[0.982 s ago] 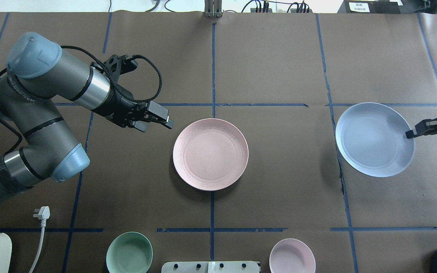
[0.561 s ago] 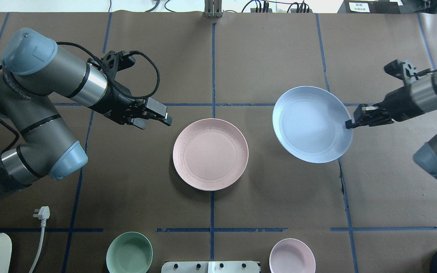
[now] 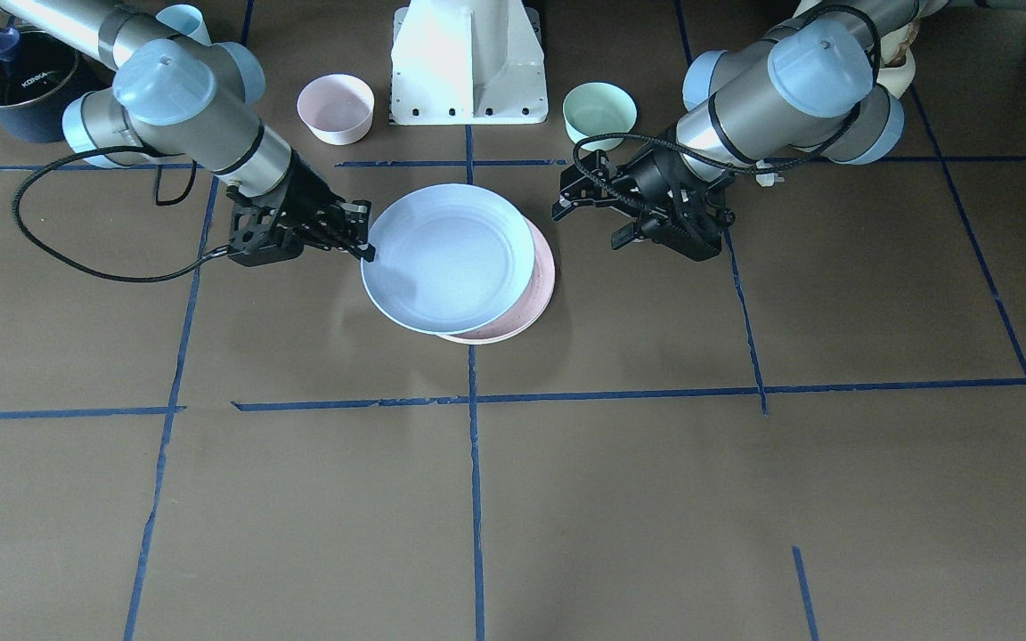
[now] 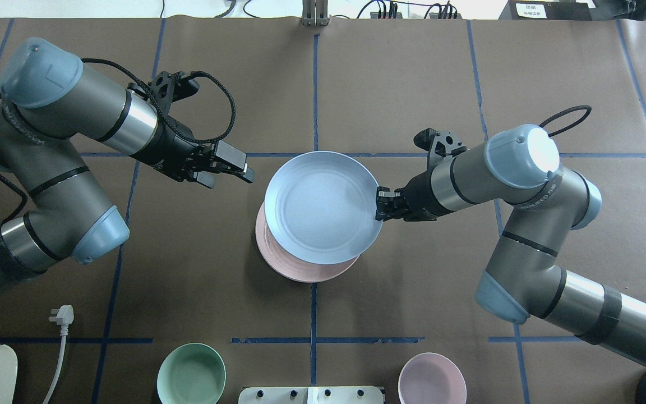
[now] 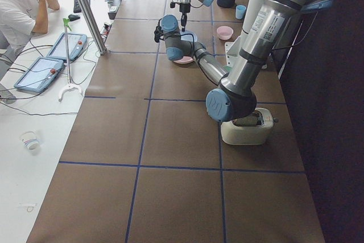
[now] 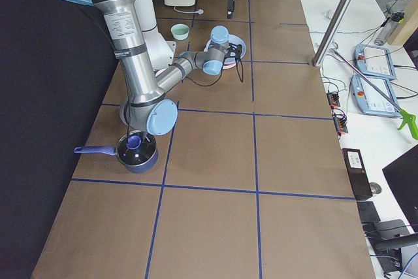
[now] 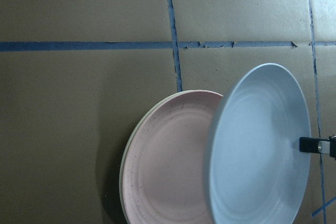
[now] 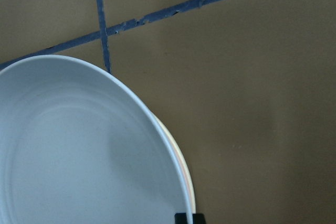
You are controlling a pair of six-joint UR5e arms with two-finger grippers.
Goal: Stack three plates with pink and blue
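Overhead exterior: the light blue plate (image 4: pixel 323 207) was out toward the right side of the worktop (image 4: pixel 413 84) a second ago. It is now above the pink plate (image 4: pixel 289 268) and covers most of it, leaving a pink crescent on the near side. The right pincer (image 4: pixel 380 210) is clamped on the blue rim. The left pincer (image 4: pixel 227 177) stands beside the stack, jaws apart and empty, and has hardly moved.

Exterior front-facing: the blue plate sits off-centre over the pink one, shifted toward the right arm.

Left wrist-mounted: the blue plate appears tilted and raised clear of the pink plate. The thin pale rim of a cream plate (image 7: pixel 123 187) shows beneath the pink one.

Right wrist-mounted: the blue rim runs into the pincer at the bottom edge of the view, with a pale rim just below it.

Assessment: the carry is essentially complete. Cream and pink are already stacked. It remains to centre, lower and release the blue plate.
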